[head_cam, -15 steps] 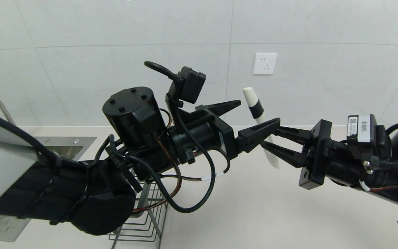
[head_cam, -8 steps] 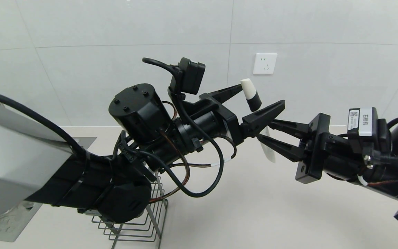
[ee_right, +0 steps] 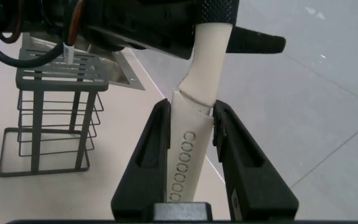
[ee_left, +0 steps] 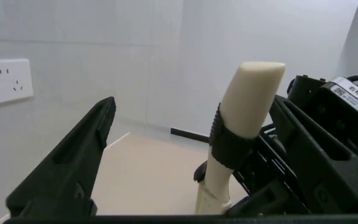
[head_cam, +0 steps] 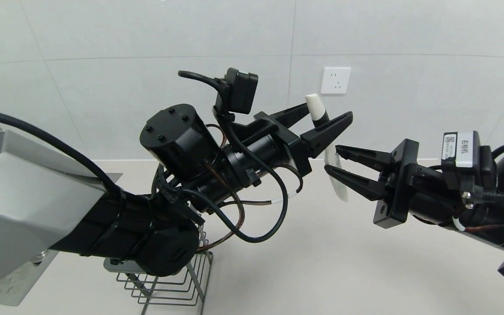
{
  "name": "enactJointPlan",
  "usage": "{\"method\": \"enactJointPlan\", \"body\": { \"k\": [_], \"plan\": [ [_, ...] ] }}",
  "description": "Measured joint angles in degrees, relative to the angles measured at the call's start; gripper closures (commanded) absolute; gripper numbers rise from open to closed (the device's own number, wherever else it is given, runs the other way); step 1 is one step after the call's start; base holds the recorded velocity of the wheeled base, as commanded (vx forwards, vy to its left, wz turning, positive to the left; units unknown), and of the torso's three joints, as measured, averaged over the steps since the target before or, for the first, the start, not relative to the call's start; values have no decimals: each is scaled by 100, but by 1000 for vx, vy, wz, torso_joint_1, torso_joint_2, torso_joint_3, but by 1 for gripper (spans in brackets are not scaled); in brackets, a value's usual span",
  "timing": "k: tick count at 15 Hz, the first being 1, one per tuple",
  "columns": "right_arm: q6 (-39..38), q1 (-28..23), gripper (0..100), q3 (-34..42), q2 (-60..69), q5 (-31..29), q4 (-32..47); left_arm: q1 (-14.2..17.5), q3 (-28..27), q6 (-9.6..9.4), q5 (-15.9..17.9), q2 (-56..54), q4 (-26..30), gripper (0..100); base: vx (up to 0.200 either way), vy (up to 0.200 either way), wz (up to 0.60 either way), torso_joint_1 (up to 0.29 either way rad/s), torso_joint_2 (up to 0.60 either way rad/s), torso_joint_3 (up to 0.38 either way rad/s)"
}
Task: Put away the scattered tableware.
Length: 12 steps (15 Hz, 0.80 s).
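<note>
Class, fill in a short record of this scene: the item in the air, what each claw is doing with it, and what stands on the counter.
Item: white utensil with a black band, tilted, in the air above the counter
Right claw: shut on the utensil's lower flat part, which has a row of holes
Left claw: open, fingers either side of the handle at the black band
On the counter: wire rack
Wall: socket
</note>
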<state>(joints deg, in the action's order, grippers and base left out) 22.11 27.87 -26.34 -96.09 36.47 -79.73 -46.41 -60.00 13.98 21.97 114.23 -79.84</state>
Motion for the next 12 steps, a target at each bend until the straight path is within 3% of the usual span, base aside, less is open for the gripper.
{"method": "enactJointPlan", "body": {
  "k": [3, 4, 8, 12],
  "plan": [
    [-37, 33, 100, -111, -5, -2, 0, -6, -27, -9, 1, 38, -13, 100, 0, 0, 0, 0, 0, 0],
    [-118, 46, 0, -116, 0, -2, -6, -6, -28, -11, -2, 46, -20, 100, 0, 0, 0, 0, 0, 0],
    [-145, 112, 0, 154, 39, 0, 30, -2, -16, -20, -65, 35, -41, 100, 0, 0, 0, 0, 0, 0],
    [-105, -276, 0, 855, 649, -2, 35, 61, 116, -68, -90, -118, 0, 100, 0, 0, 0, 0, 0, 0]
  ]
}}
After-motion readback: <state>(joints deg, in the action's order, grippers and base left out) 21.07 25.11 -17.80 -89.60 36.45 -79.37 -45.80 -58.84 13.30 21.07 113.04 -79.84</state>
